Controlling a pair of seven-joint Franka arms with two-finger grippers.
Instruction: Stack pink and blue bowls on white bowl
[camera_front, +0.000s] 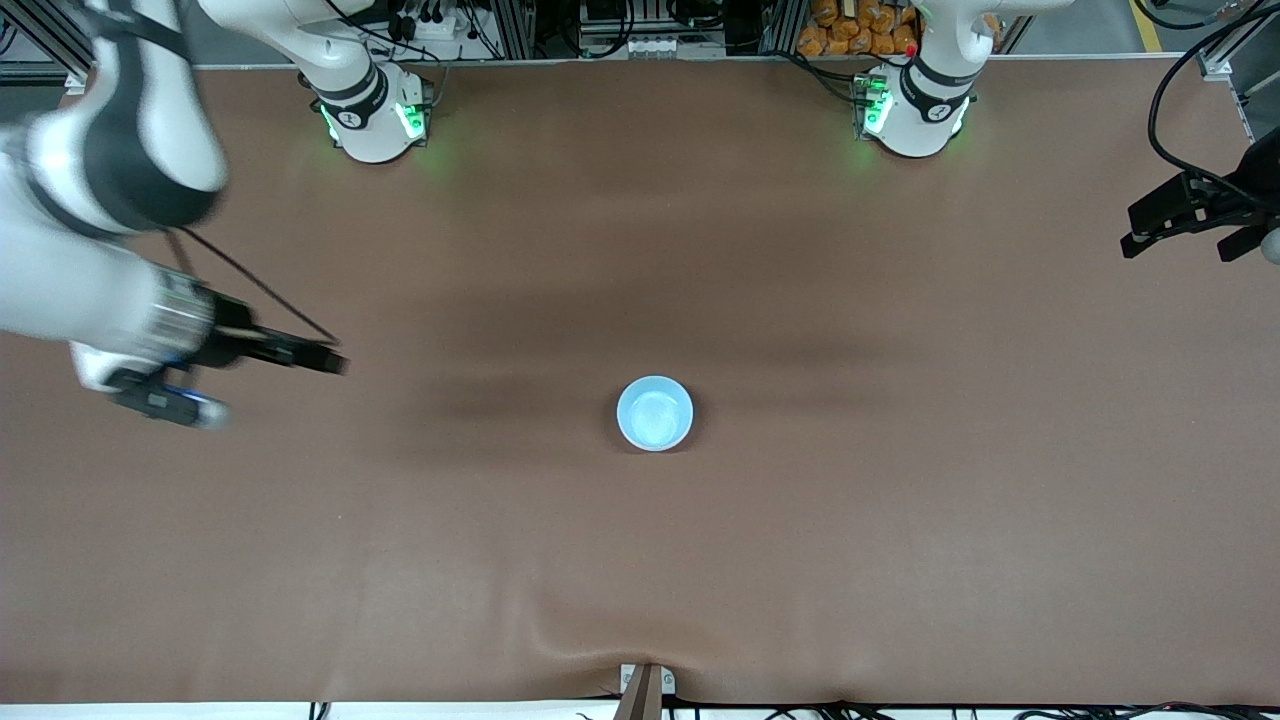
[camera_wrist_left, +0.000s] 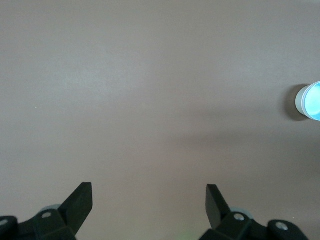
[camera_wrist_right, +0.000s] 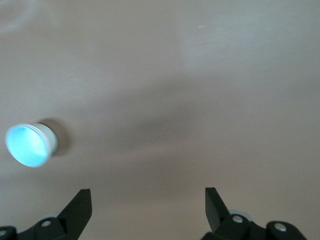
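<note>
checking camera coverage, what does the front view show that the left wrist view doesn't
Only the front view shows both arm bases, the right gripper over the table's right-arm end, the left gripper at the other end, and the blue bowl whole from above. Only the left wrist view shows a whitish wall on the bowl's outside. Both show the brown table and the bowl.
</note>
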